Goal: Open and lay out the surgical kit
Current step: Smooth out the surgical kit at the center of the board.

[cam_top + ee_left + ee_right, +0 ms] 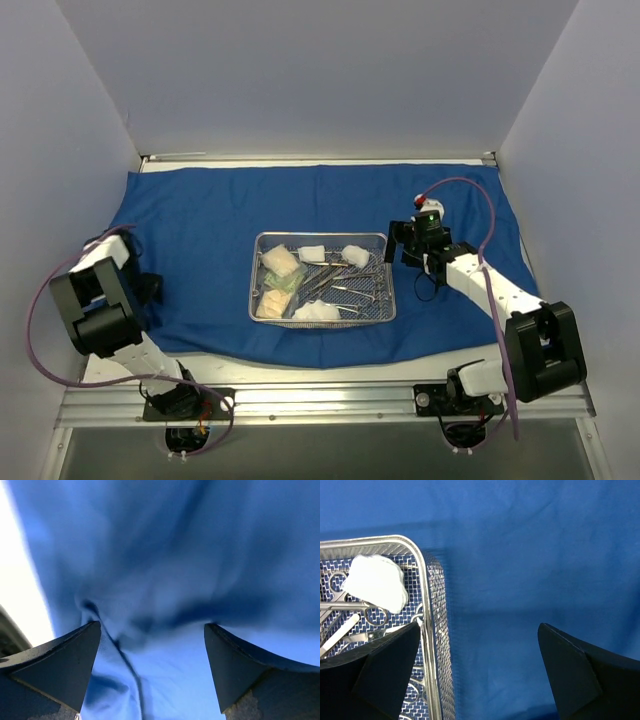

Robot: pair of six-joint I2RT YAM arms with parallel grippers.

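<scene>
The blue drape (200, 230) lies spread flat over the table. On its middle sits the steel wire-mesh tray (322, 237), holding white gauze pads (355, 255), steel scissors and forceps (345, 285) and small packets (278, 262). My right gripper (400, 243) hovers open just right of the tray. In the right wrist view the tray's right wall (436, 630) runs beside the left fingertip (395, 655), with a gauze pad (375, 582) and scissor rings inside. My left gripper (150, 288) is open at the drape's left edge. Its wrist view shows only creased blue cloth (165, 645) between the fingers.
White walls close in the back and both sides. A bare white strip of table (320, 161) runs behind the drape. A metal rail (320, 400) with both arm bases lines the near edge. A purple cable (480, 200) loops from the right arm.
</scene>
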